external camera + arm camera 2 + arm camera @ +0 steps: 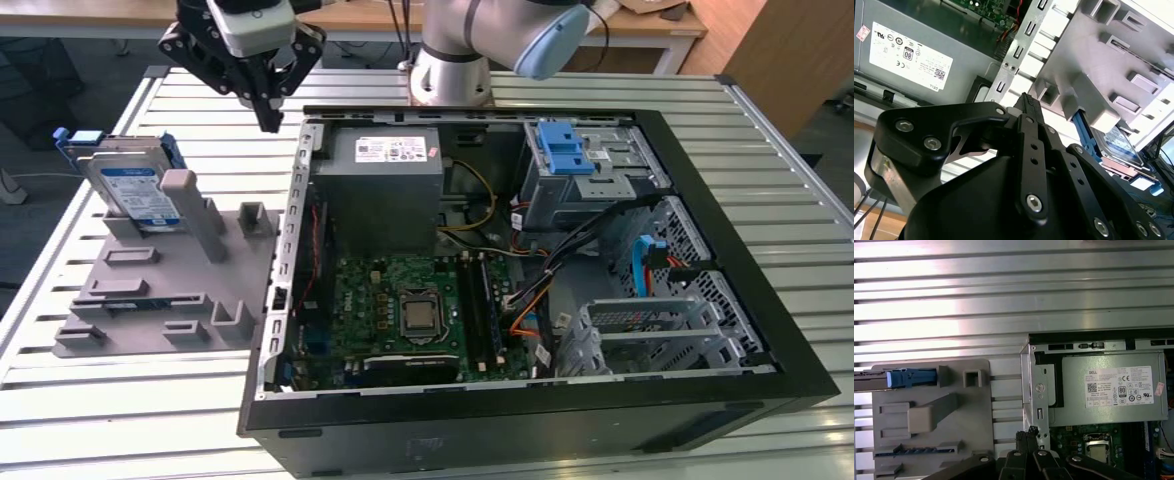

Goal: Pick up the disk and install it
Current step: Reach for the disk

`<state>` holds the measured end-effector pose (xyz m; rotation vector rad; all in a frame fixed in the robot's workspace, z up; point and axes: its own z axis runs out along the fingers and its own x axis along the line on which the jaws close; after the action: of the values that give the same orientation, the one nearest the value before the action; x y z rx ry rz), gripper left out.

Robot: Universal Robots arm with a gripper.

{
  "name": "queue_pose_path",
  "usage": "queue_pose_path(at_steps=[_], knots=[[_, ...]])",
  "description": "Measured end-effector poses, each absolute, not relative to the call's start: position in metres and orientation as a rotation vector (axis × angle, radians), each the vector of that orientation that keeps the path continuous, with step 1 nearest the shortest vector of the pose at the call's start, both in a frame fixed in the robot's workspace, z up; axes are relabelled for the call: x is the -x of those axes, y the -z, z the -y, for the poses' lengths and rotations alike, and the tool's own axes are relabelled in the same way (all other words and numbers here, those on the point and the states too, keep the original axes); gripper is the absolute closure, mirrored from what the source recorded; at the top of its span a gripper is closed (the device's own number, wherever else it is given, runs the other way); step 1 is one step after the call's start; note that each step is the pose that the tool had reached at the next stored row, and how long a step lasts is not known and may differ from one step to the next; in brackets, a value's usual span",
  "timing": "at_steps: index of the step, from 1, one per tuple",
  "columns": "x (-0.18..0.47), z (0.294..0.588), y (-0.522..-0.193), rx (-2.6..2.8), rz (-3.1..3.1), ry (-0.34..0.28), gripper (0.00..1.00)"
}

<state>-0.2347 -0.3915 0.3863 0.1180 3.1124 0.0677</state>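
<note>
The disk [134, 190] is a silver drive with a white-and-blue label in a blue carrier. It stands upright in a slot at the back of the grey holder block [160, 290], on the exterior view's left. It appears edge-on in the first wrist view [906, 377], and one corner shows in the second wrist view [1121, 145]. My gripper [271, 118] hangs above the table between the holder and the computer case's back corner. It is apart from the disk, shut, with nothing in it. The black fingertips [1026, 100] meet at a point, also in the first wrist view [1026, 432].
The open black computer case [747, 240] lies on the slatted metal table [134, 400]. Inside are a grey power supply [387, 170], a green motherboard [414, 310], a blue-handled drive cage [574, 150], loose cables and a grey bracket [641, 325]. The arm's base [447, 70] stands behind the case.
</note>
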Motion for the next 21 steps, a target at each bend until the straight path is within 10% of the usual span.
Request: queue_pose_path(at_steps=[21], knots=[[0.2416,0.3913,-0.3854,-0.118,-3.112,-0.068,0.89]])
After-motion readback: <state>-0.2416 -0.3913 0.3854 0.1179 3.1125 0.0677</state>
